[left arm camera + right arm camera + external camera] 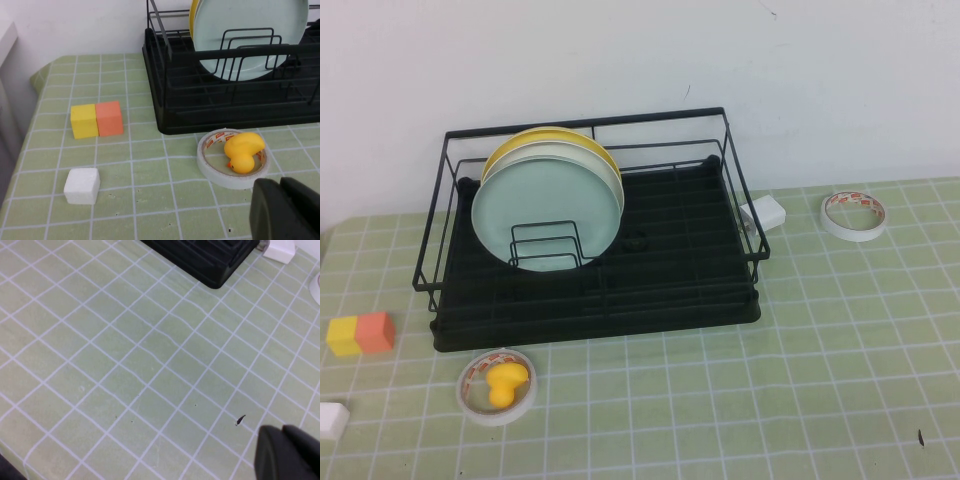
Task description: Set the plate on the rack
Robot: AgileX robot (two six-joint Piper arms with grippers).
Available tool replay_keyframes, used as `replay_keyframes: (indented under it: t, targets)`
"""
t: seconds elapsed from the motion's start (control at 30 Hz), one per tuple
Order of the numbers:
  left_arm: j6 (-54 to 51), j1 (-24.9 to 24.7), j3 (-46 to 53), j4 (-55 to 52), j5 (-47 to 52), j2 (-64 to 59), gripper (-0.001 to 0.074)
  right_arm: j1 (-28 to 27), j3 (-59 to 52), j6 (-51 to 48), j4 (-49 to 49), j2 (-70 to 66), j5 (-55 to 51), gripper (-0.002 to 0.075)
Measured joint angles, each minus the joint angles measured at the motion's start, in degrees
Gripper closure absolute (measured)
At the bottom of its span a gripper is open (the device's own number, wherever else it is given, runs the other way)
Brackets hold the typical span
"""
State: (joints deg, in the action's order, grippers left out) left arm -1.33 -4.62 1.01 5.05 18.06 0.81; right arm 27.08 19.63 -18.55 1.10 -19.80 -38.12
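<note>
Your plate (547,212) stands on edge in the rack (595,235), leaning against the upright dividers with a white plate (603,160) and a yellow plate (535,138) stacked behind it. Your left pincer (285,207) hovers over the counter (740,400); just beyond its tips lies a tape roll (232,157) with a yellow duck (243,151) inside, the rack farther ahead. Your right pincer (290,452) hangs above bare counter, the rack's corner well ahead. Both pincers are shut and empty.
</note>
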Motion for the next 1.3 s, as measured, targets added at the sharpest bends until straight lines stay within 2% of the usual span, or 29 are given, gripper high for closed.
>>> replay_keyframes:
  t: [0.23, 0.4, 0.57, 0.73, 1.3]
  targets:
    - [-0.02, 0.0, 0.0, 0.13, 0.07, 0.0, 0.0736, -0.86, -0.09, 0.0, -0.21, 1.7, 0.11, 0.0727]
    - [-0.02, 0.0, 0.0, 0.23, 0.07, 0.0, 0.0736, -9.76, -2.76, 0.0, -5.38, 7.8, 3.19, 0.0727]
    - [-0.02, 0.0, 0.0, 0.34, 0.12, 0.0, 0.0736, -20.91, -10.92, 0.0, -7.03, 15.81, 12.16, 0.0727]
    - [-0.02, 0.0, 0.0, 0.34, 0.12, 0.0, 0.0736, -27.58, -17.67, 0.0, -7.17, 20.12, 14.34, 0.0727]
    - [-0.12, 0.0, 0.0, 0.43, 0.21, 0.0, 0.0736, -28.73, -20.46, 3.71, -7.51, 20.48, 16.92, 0.0727]
